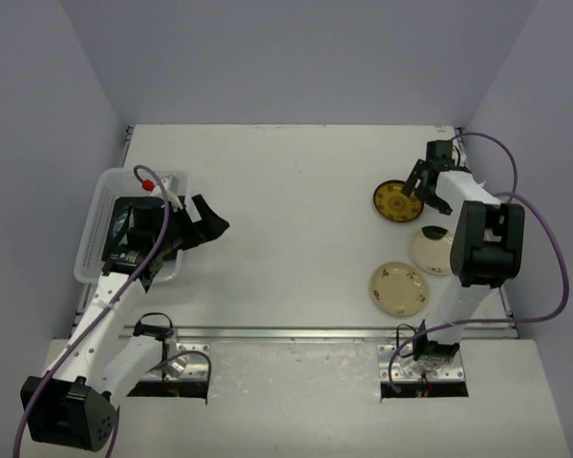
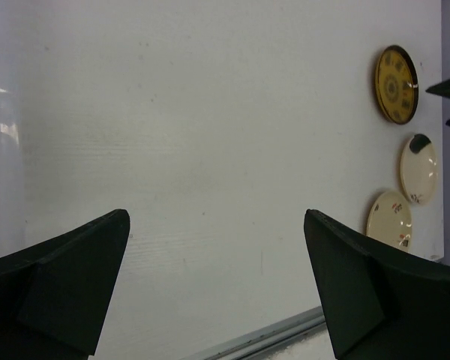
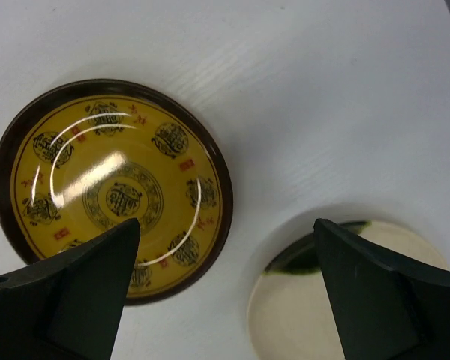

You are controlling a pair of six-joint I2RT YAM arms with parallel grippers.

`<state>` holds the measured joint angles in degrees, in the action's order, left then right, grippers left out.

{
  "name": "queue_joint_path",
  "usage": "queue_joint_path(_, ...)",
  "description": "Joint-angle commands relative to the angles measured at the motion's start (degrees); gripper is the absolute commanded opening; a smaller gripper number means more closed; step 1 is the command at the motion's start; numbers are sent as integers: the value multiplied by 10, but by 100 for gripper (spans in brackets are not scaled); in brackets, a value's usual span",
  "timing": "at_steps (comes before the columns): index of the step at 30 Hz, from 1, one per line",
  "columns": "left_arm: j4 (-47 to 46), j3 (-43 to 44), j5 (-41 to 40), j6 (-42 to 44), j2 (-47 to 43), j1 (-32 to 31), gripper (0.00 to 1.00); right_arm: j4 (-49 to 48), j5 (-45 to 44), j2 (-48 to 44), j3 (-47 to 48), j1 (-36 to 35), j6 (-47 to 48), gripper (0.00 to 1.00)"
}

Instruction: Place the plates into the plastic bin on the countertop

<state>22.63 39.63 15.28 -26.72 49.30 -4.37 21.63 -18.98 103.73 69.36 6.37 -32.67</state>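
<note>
Yellow patterned plate (image 1: 397,200) lay on the white counter (image 1: 296,191), well right of the bin (image 1: 94,215), with the right jaws spread wide close above it. Two cream plates (image 1: 399,289) lay there too. Left jaws gaped wide beside the bin.

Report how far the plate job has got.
Done: the plastic bin seems to hold a dark-rimmed plate, mostly hidden by the left arm. In hand: nothing. The right pincer is open over the brown-yellow patterned plate, and the left pincer is open and empty. Left: that plate plus two cream plates on the countertop.
</note>
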Motion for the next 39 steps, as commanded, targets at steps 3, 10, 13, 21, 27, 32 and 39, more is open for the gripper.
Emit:
queue_joint_path(3, -8, -4, 8, 21, -36, -36, 100, 22, 14, 83, 93, 17, 100, 99)
queue_joint_path(10, -16, -4, 46, 22, -35, -42, 100, 75, 208, 172, 151, 47, 114, 91)
queue_joint_path(13, -22, -2, 65, 23, -29, -42, 100, 106, 224, 195, 163, 47, 110, 71)
queue_joint_path(21, -27, 0, 91, 12, -29, -42, 100, 90, 259, 216, 134, 44, 91, 10)
queue_joint_path(27, -98, -20, 154, -21, -20, -42, 100, -2, 388, 137, 37, 19, 46, 0)
queue_joint_path(32, -237, -60, 262, -85, 55, -44, 100, -90, 465, 19, -59, -47, 6, 0)
queue_joint_path(39, -290, -57, 245, -97, 109, -50, 100, -187, 498, -73, -168, -176, -38, 0)
